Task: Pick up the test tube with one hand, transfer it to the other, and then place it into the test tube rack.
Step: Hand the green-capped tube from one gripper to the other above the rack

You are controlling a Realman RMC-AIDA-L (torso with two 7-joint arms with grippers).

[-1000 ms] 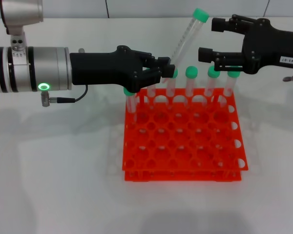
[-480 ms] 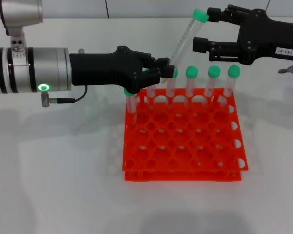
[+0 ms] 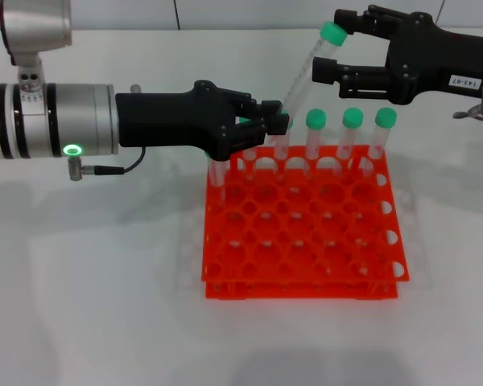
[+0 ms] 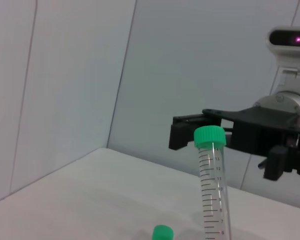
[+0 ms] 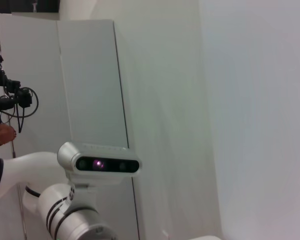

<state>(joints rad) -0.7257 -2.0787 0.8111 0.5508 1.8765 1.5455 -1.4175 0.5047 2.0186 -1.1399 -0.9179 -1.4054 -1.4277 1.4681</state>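
Left gripper [image 3: 272,125] clenched on the lower end of the test tube [image 3: 307,68], holding it tilted, green cap up and toward the right, above the back row of the test tube rack [image 3: 306,233]. Right gripper [image 3: 332,52] released, its fingers spread either side of the tube's capped end, not closed on it. Other green-capped tubes [image 3: 352,133] stand upright in the rack's back row.
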